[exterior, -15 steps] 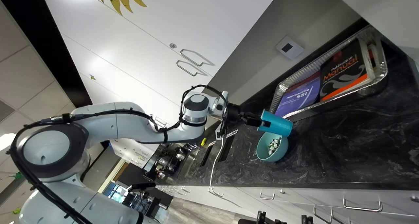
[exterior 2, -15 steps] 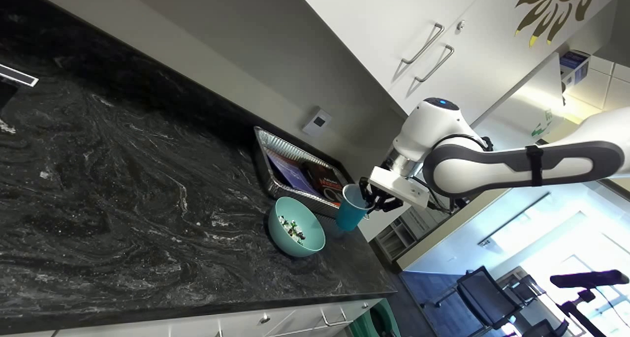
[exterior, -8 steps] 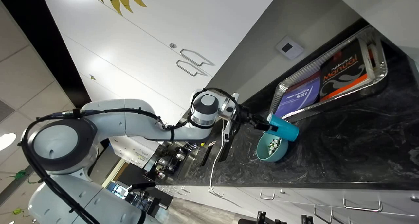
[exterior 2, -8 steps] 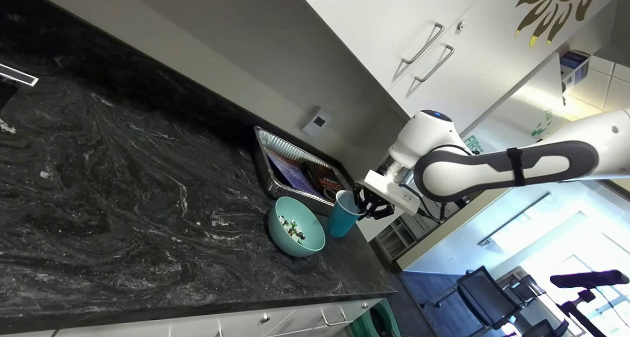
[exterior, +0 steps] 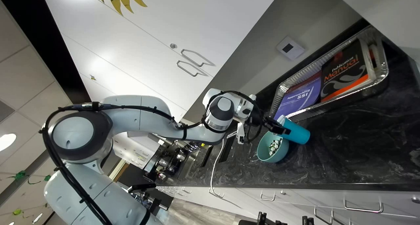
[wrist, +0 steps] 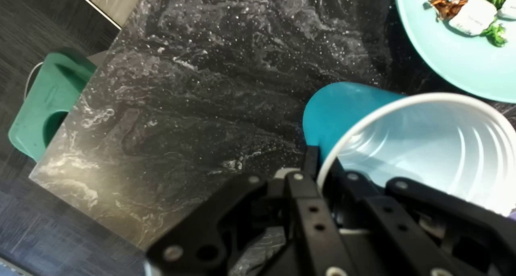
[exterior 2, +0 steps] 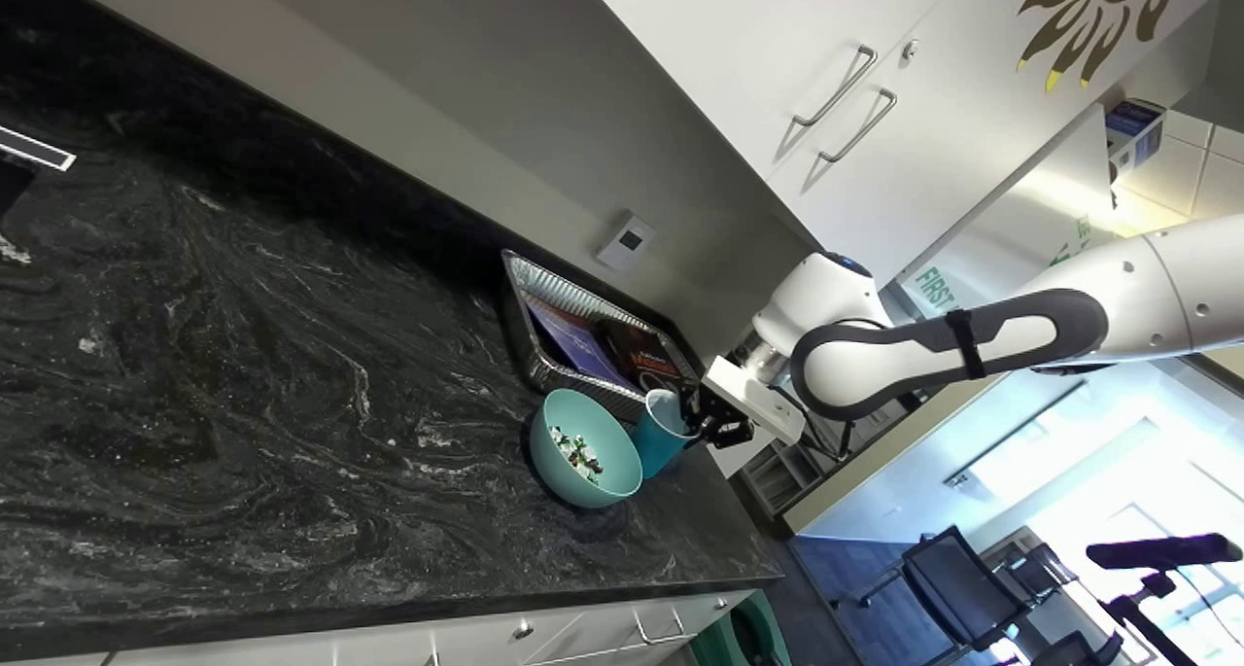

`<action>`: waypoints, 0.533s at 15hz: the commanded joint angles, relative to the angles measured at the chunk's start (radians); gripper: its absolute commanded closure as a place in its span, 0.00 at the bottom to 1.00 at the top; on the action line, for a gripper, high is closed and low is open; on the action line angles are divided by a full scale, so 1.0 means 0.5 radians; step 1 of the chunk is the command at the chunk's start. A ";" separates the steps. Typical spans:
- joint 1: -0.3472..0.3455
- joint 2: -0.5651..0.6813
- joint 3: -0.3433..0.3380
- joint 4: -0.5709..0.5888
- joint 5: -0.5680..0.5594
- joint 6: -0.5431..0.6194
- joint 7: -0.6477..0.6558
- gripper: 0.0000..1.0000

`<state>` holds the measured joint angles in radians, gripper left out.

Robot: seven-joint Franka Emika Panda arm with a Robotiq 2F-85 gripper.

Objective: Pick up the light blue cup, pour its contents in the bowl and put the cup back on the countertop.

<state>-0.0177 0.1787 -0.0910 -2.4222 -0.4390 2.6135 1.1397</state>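
The light blue cup (exterior: 297,133) (exterior 2: 659,444) has a white inside and stands about upright, rim up, right beside the bowl. In the wrist view the cup (wrist: 342,106) looks empty inside. My gripper (exterior: 284,129) (exterior 2: 690,413) (wrist: 323,160) is shut on the cup's wall at the rim, one finger outside and one inside. The teal bowl (exterior: 274,156) (exterior 2: 569,476) (wrist: 455,62) holds small white, green and brown wrapped pieces. The dark countertop (exterior: 341,152) (exterior 2: 292,403) (wrist: 209,86) lies under both. I cannot tell whether the cup's base touches it.
A foil tray (exterior: 364,87) (exterior 2: 530,340) with books stands against the wall behind the cup and bowl. A white cable (exterior: 214,172) hangs over the counter's front. A green bin (wrist: 48,102) stands beyond the countertop's edge.
My arm has carried the cup down toward the countertop, closer beside the bowl and partly behind it in an exterior view. The grip is unchanged. The bowl has not moved.
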 commanded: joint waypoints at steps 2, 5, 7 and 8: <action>0.004 0.057 -0.062 0.022 0.113 0.085 -0.146 0.99; 0.020 0.054 -0.090 0.019 0.129 0.058 -0.150 0.69; 0.043 0.002 -0.115 -0.012 0.075 0.035 -0.097 0.56; 0.056 -0.041 -0.131 -0.043 0.034 0.038 -0.064 0.49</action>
<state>-0.0148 0.2024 -0.1259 -2.4191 -0.4002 2.6320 1.0980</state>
